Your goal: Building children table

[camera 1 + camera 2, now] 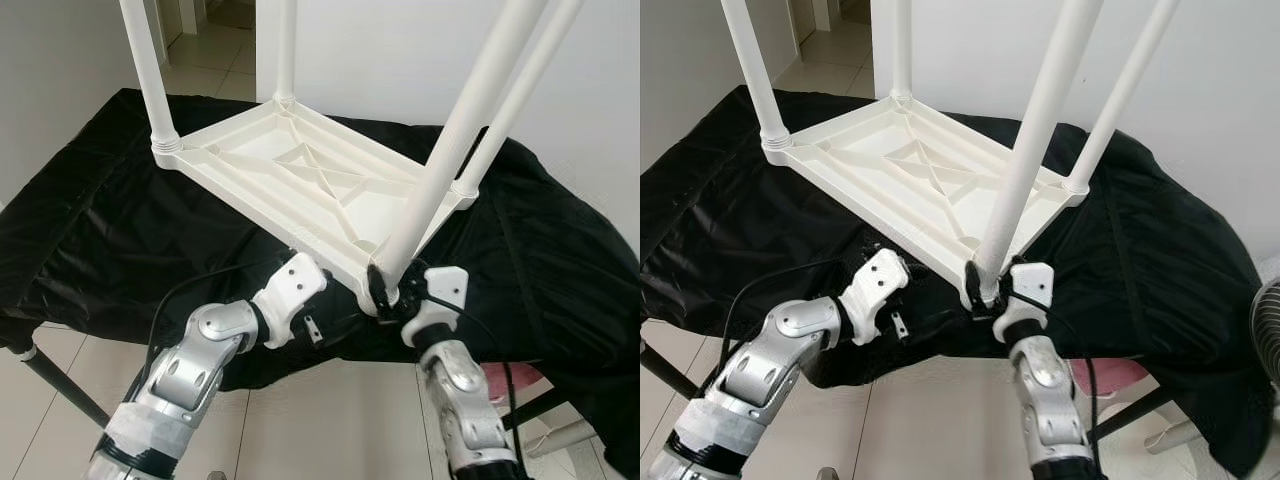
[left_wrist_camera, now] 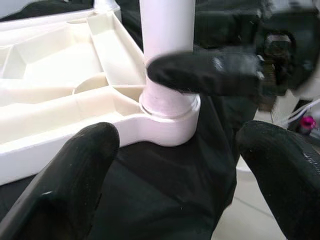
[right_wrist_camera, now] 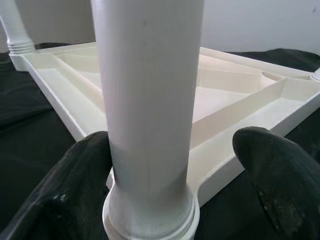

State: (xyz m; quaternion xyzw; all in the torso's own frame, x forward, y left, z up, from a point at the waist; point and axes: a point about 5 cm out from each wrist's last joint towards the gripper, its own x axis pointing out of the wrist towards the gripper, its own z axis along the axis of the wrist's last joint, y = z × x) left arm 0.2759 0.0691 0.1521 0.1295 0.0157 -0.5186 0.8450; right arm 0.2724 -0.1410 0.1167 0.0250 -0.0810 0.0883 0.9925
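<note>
Stood all four legs in the upturned tabletop (image 1: 300, 180). Straddled the near leg (image 1: 440, 170) base with right gripper (image 1: 385, 295), jaws open; left gripper (image 1: 318, 290) open nearby.

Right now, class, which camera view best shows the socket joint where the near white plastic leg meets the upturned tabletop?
The left wrist view: the near white plastic leg enters its round socket joint unobstructed, apart from one black finger crossing above. The right wrist view crops the socket at the picture's edge; in both eye views the right gripper covers it.
</note>
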